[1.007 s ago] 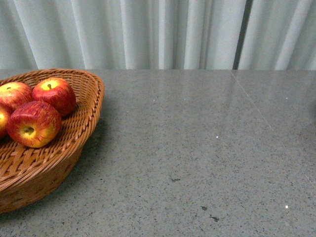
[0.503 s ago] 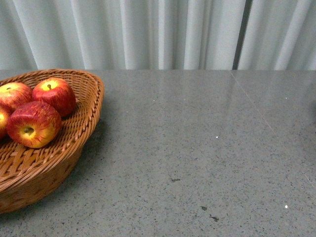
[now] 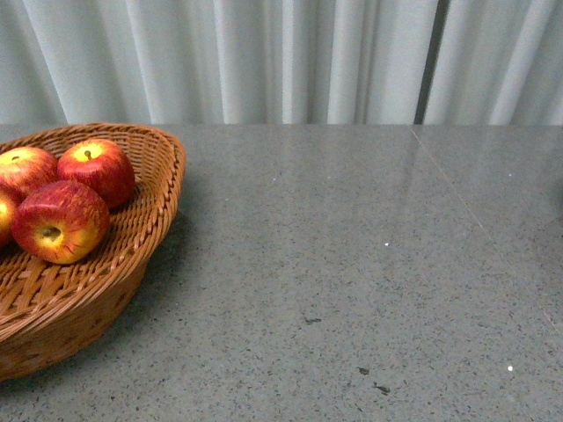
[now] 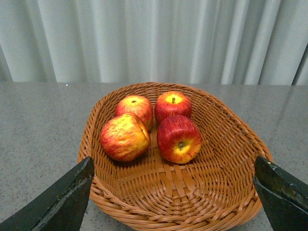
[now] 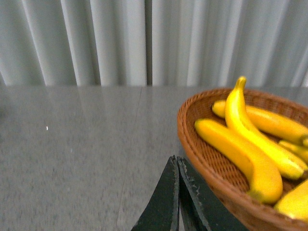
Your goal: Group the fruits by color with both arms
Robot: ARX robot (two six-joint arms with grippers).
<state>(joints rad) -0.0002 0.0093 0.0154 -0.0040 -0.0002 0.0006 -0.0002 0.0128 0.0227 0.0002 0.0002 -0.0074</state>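
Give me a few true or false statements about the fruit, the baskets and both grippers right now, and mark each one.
1. Four apples lie in a wicker basket. True.
2. The left gripper is shut on an apple. False: its fingers are spread wide, holding nothing.
3. The right gripper is shut. True.
4. The bananas lie loose on the table. False: they lie in a second basket.

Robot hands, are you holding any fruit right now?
No. The left gripper is open over the apple basket, holding nothing. The right gripper is shut beside the banana basket, with nothing between its fingers.
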